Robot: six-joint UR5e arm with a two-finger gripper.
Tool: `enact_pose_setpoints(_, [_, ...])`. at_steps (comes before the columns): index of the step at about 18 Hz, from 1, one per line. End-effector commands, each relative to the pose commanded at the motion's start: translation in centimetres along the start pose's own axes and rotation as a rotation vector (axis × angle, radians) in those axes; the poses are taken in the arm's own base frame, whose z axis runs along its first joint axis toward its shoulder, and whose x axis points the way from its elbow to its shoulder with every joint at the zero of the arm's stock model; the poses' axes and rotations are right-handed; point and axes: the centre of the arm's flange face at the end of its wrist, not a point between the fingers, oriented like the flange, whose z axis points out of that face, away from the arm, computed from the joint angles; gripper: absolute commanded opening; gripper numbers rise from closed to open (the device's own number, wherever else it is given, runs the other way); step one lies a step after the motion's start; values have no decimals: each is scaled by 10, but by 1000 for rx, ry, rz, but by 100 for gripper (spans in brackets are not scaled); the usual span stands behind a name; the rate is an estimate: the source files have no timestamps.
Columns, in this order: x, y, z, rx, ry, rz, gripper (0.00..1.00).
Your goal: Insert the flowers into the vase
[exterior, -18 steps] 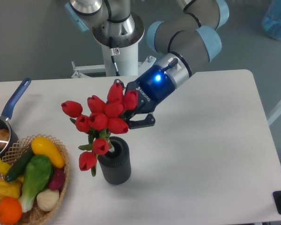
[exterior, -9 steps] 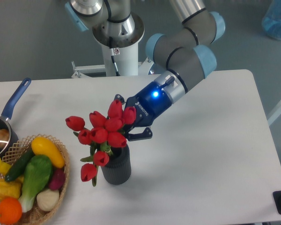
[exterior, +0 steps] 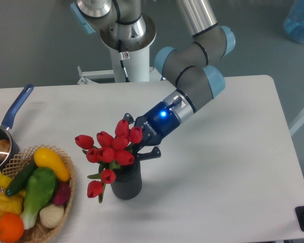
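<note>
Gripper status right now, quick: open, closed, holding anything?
Gripper: cannot tell if open or closed, or if it is holding the flowers, fingers hidden behind blooms, the bunch over the vase with the stems down in its mouth.

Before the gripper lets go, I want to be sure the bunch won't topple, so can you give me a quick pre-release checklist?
1. Stems inside the vase mouth: cannot tell, blooms hide it.
2. Vase upright on the table: ok.
3. Gripper holding the flowers: cannot tell, fingers hidden behind blooms.
4. Bunch centred: not ok, blooms hang off the vase's left side.
5. Clear of the basket: ok, a gap shows.
</note>
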Motion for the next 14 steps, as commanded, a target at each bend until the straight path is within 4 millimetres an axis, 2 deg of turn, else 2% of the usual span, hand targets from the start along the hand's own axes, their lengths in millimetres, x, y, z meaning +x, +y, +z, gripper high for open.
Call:
enact_pose_setpoints(4, [1,0,-1,-39,-14,6,100])
enact_pose_setpoints(8, [-3,0,-11,-111,-53,15,100])
enact_pose_setpoints(10, [-6,-4,-30,-143,-99,23,100])
enact_pose_setpoints(14, [3,-33,-58,-162,-163,58,100])
